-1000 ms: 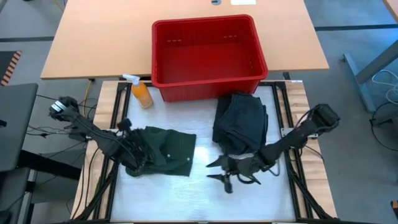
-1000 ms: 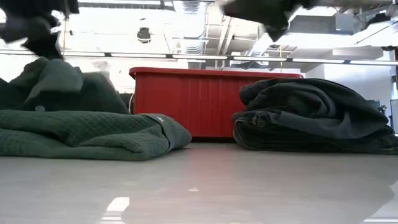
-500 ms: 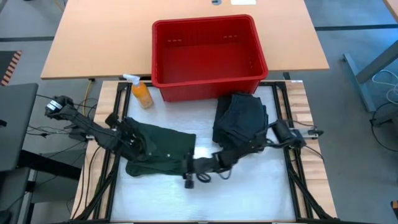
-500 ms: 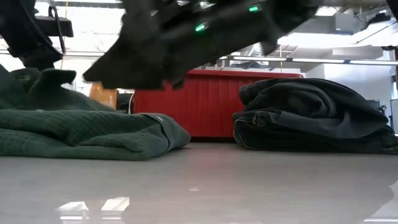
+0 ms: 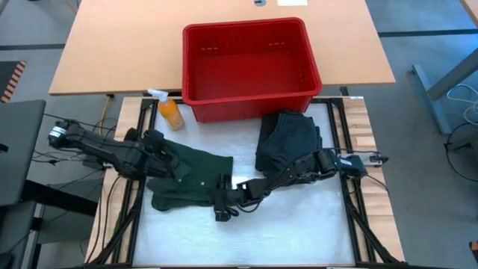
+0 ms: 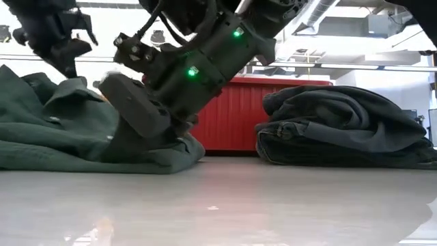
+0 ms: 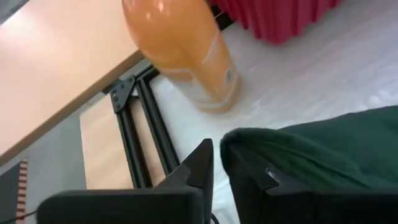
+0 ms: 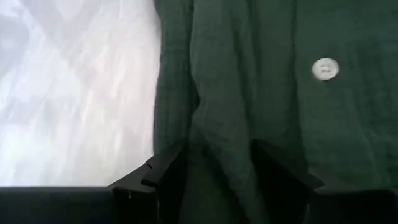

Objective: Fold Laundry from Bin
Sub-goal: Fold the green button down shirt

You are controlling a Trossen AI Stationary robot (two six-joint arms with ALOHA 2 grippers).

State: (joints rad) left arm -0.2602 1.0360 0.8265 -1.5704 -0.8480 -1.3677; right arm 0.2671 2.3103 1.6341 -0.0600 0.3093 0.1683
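Note:
A dark green garment (image 5: 190,175) with a white button (image 8: 325,68) lies crumpled on the table's left half. A folded black garment pile (image 5: 287,146) lies near the empty red bin (image 5: 250,104). My left gripper (image 5: 160,149) is shut on the green garment's far left part. My right gripper (image 5: 220,203) reaches across the table, open, with its fingers down on the garment's near right edge. My left gripper pinches a folded edge of the green garment (image 7: 245,142) between its two fingers, at the garment's far left. That part is raised above the rest (image 6: 68,89), which lies on the table. My right gripper sets its open fingers (image 8: 168,165) down on the green garment beside its near right edge, slanting down from the table's right. A ridge of cloth (image 8: 214,134) stands between the fingers. The garment lies on the table.
An orange spray bottle (image 5: 170,112) stands at the far left, just beyond my left gripper; it also shows in the left wrist view (image 7: 180,50). The bin stands against the table's far edge. Bare white table (image 5: 299,224) lies along the near side.
My right gripper has swung from the table's near middle toward its left edge and come down on the green garment's near right edge. My left gripper has gone toward the far edge, drawing the garment's left part with it.

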